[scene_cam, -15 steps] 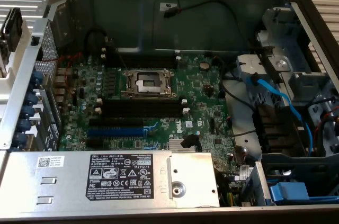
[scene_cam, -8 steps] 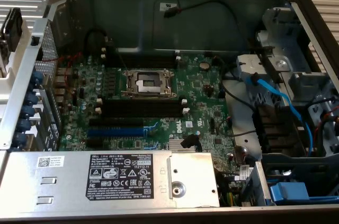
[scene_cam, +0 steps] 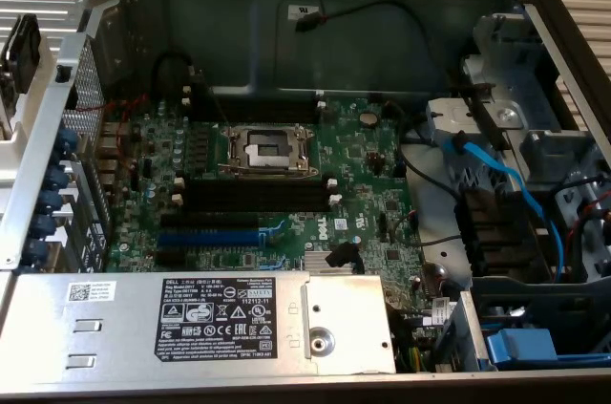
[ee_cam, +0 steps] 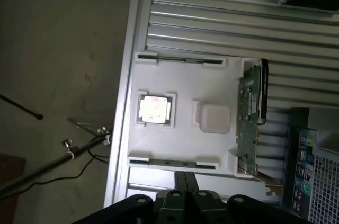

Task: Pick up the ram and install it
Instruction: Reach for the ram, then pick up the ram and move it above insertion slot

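Wrist and exterior views at the outset of the memory installation. In the wrist view the ram (ee_cam: 248, 123), a thin narrow stick seen edge-on, lies in its holder along one side of the white tray (ee_cam: 180, 83), which rests on the slatted desk (ee_cam: 212, 23); a processor chip (ee_cam: 155, 109) sits in another recess of the same tray, well apart from the ram. The pincer (ee_cam: 185, 179) is clenched, its two fingers pressed together with nothing between them, and it hangs over the tray's near rim, apart from the ram and touching neither it nor the tray. In the exterior view the open case (scene_cam: 239, 12) shows the motherboard (scene_cam: 382, 184), whose long black memory slots (scene_cam: 256, 196) beside the socket (scene_cam: 265, 148) all stand empty. Judged from this, no step of the task is done: the ram is neither grasped nor lifted, and both the pick-up and the seating in a slot remain
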You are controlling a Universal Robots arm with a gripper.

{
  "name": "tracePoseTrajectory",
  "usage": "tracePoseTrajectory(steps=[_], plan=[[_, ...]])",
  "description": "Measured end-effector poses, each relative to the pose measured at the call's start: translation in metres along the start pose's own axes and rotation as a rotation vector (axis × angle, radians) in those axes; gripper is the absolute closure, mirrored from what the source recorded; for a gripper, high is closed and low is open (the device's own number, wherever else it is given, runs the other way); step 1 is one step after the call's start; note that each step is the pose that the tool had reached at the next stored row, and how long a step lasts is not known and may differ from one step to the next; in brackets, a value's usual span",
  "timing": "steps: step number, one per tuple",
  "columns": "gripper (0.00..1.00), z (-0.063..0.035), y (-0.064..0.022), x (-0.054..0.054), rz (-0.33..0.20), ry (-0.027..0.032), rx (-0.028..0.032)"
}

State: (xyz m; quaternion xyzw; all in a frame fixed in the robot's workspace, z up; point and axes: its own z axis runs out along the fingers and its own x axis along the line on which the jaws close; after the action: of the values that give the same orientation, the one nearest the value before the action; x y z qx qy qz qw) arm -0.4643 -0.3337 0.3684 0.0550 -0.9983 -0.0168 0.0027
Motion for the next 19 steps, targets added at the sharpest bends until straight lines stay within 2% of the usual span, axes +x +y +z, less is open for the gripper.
tracePoseTrajectory(steps=[3,7,19], plan=[[0.9,0.0055,0.0007,0.0007,-0.007,0.0003,0.0],[0.9,0.0117,0.0076,0.001,-0.012,0.0003,0.0],[0.9,0.0118,0.0079,0.0015,-0.012,0.0004,0.0]])
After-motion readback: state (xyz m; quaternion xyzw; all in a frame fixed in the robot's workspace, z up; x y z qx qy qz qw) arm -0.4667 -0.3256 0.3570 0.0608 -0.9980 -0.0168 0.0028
